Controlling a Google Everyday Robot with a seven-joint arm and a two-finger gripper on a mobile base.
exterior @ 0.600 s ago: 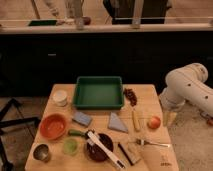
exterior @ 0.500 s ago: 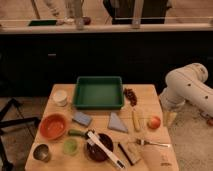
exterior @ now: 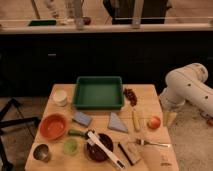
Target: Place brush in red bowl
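Observation:
The brush (exterior: 105, 149), long with a white handle, lies slantwise across the dark brown bowl (exterior: 97, 152) near the table's front. The red bowl (exterior: 53, 126), round and orange-red, sits empty at the table's left side, about a bowl's width left of the brush. My white arm (exterior: 187, 89) stands off the table's right edge. My gripper (exterior: 170, 118) hangs well above the table beside the right edge, far from the brush and the red bowl.
A green tray (exterior: 99, 92) sits at the back. Around it are a white cup (exterior: 60, 97), dark grapes (exterior: 131, 95), a yellow piece (exterior: 135, 120), a round fruit (exterior: 154, 122), a fork (exterior: 152, 143), a grey sponge (exterior: 81, 118), a green cup (exterior: 70, 146), a metal cup (exterior: 41, 152) and a dark block (exterior: 127, 152).

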